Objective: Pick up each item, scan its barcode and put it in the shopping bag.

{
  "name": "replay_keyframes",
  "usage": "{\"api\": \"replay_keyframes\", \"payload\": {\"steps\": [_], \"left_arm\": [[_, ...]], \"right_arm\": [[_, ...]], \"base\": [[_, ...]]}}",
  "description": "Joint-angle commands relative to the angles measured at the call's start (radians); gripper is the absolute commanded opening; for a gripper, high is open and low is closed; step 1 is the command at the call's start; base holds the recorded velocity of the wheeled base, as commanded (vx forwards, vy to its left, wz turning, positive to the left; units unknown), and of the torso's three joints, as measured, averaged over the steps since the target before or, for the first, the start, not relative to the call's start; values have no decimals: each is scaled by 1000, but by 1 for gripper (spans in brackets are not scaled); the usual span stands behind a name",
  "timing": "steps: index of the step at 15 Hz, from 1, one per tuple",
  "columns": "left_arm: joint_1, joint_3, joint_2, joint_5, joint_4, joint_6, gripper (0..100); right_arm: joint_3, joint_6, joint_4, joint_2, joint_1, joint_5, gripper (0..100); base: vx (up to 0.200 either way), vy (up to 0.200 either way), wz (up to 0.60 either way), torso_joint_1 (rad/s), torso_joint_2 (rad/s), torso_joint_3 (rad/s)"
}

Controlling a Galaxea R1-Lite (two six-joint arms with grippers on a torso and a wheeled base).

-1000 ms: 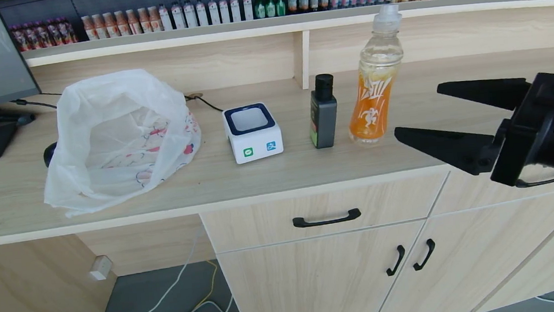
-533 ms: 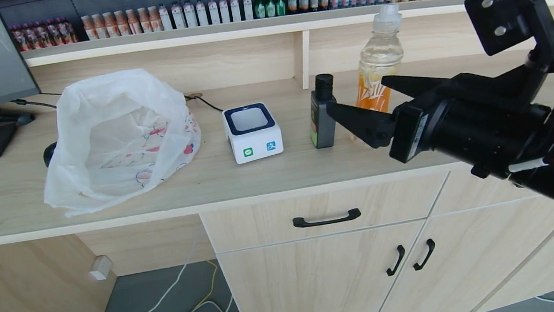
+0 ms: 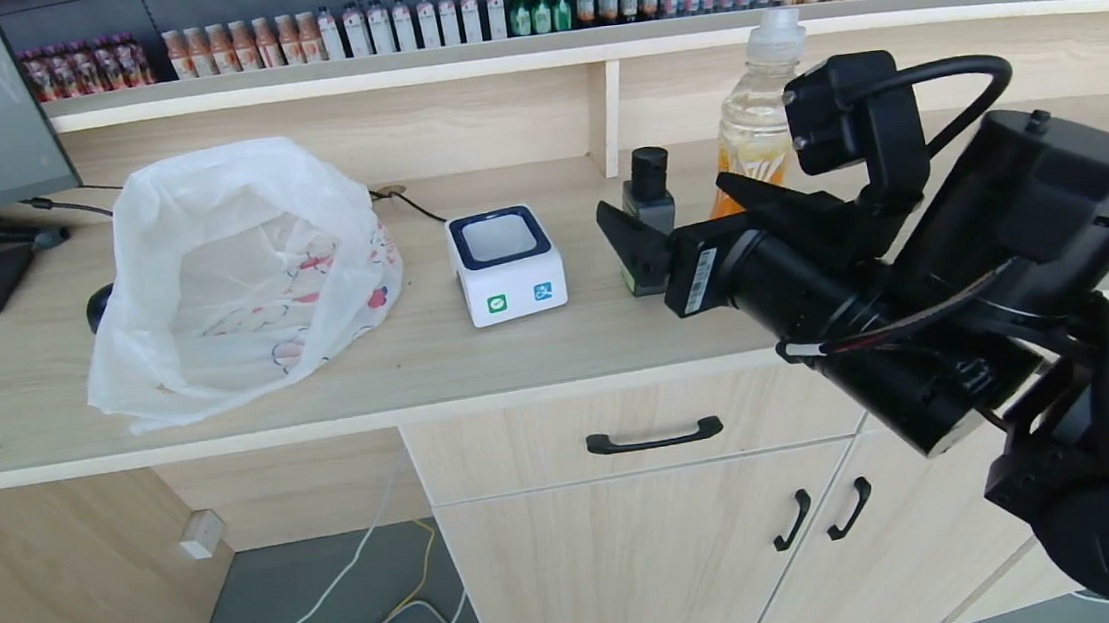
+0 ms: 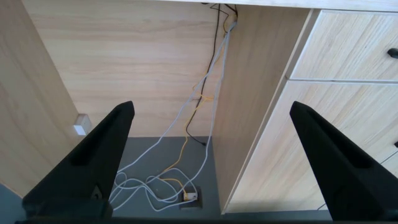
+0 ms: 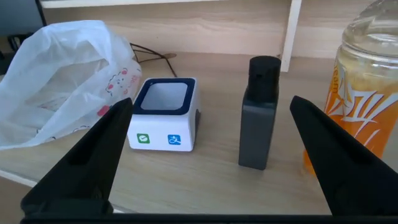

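Black right arm (image 3: pixel 927 319), wedge-shaped gripper (image 3: pixel 660 194) — looped cable (image 3: pixel 950 65), white label (image 3: pixel 701 267)

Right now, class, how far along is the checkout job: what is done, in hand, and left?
Done: nothing visible; the dark bottle and orange drink bottle both stand on the counter. In hand: nothing; the open right hand faces the dark bottle, not yet gripping. Left: grasp, scan at the scanner and put both into the shopping bag.

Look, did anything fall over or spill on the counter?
No, nothing is spilled or tipped. The dark bottle and the orange drink bottle both stand upright on the counter. The white scanner sits flat, and the shopping bag lies slumped with its mouth open.
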Motion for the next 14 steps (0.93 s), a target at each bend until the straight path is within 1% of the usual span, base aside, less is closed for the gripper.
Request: {"api": "replay_keyframes", "payload": {"steps": [1, 3, 6, 7, 10, 12, 14], "left_arm": [[0, 0, 0, 0, 0, 0, 100], [0, 0, 0, 0, 0, 0, 100], [0, 0, 0, -1, 0, 0, 100], [0, 0, 0, 0, 0, 0, 100], [0, 0, 0, 0, 0, 0, 100], [0, 0, 0, 0, 0, 0, 100], [0, 0, 0, -1, 0, 0, 100]], "right_arm": [[2, -5, -3, 31, -6, -1, 100], [-7, -8, -41, 65, -9, -1, 100], [-42, -24, -181, 171, -40, -1, 100], [-45, -25, -199, 189, -54, -1, 100], [-68, -24, -202, 217, -77, -1, 100], [-99, -24, -202, 237, -109, 0, 100], [-131, -21, -201, 252, -121, 2, 100]], "base": [[0, 0, 0, 0, 0, 0], [0, 0, 0, 0, 0, 0], [0, 0, 0, 0, 0, 0], [0, 0, 0, 0, 0, 0], [0, 0, 0, 0, 0, 0], [0, 0, 0, 0, 0, 0], [0, 0, 0, 0, 0, 0]]}}
